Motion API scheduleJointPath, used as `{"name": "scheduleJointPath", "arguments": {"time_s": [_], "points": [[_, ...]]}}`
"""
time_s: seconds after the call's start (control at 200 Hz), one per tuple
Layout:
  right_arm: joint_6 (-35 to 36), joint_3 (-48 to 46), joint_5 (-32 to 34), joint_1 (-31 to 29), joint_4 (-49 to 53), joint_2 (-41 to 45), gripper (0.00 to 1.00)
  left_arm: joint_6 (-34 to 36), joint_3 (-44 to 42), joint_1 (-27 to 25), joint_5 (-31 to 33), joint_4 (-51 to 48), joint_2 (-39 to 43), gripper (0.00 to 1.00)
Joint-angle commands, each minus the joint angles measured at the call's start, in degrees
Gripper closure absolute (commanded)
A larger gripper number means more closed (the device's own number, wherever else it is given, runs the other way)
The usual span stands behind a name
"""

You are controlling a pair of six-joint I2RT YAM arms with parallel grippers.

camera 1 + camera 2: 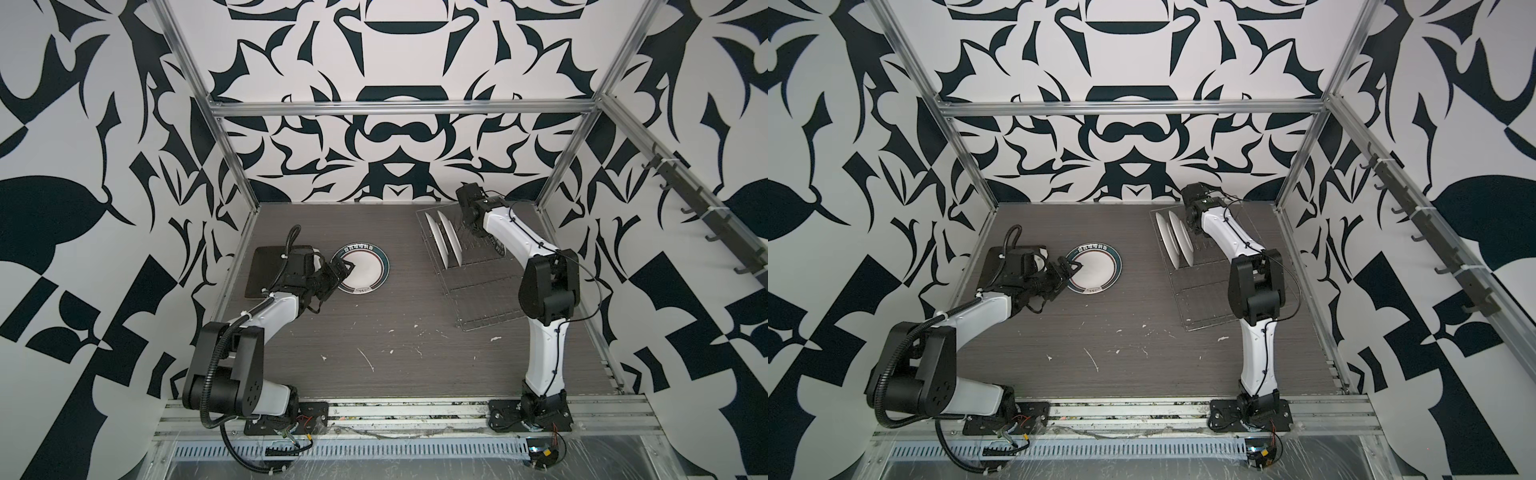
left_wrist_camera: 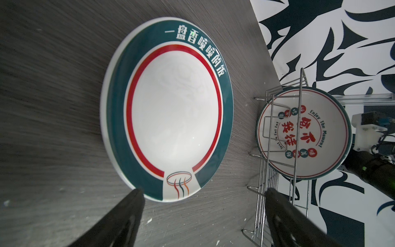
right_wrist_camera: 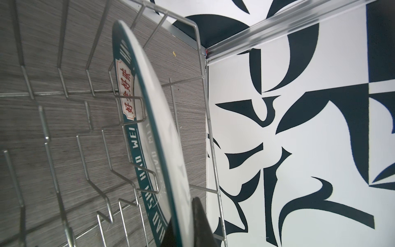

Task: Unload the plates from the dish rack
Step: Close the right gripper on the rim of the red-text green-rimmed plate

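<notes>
A round white plate (image 1: 365, 270) (image 2: 171, 111) with a teal lettered rim lies flat on the table. My left gripper (image 1: 345, 268) (image 2: 204, 192) hangs open over its left edge and holds nothing. A dark rounded-square plate (image 1: 266, 270) lies under the left arm. The silver wire dish rack (image 1: 478, 299) (image 2: 300, 85) stands at the right. Two plates stand upright at its far end (image 1: 435, 235) (image 1: 452, 241). My right gripper (image 1: 467, 222) (image 3: 184, 222) is shut on the rim of the teal-rimmed plate (image 3: 149, 107), which still sits between the prongs. In the left wrist view, a plate with red characters (image 2: 303, 132) stands behind the rack's taller end.
The back wall and an aluminium corner post (image 1: 552, 183) stand close behind the rack. A rail of dark hooks (image 1: 706, 224) runs along the right wall. The near part of the rack holds only upright prongs (image 3: 49, 136). White specks (image 1: 368, 359) dot the table's front.
</notes>
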State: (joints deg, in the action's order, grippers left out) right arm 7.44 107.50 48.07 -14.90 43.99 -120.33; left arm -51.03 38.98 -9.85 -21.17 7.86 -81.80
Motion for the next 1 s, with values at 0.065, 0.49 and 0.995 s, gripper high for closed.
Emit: {"name": "scheduleJointPath", "arguments": {"time_s": [0.065,0.49,0.995], "points": [[1.4,0.2,3.7,-0.7,-0.1,1.7,0.96,0.5,1.2,-0.3,0.3,-0.1,1.3,0.08],[4.2,-0.5,8.7,-1.8,-3.6,2.8,1.0,0.7,1.2,-0.3,0.6,-0.6,2.0,0.08],[7.8,-0.4,11.5,-3.5,-5.2,6.3,1.0,0.8,1.6,-0.8,1.0,-1.9,3.6,0.08]]}}
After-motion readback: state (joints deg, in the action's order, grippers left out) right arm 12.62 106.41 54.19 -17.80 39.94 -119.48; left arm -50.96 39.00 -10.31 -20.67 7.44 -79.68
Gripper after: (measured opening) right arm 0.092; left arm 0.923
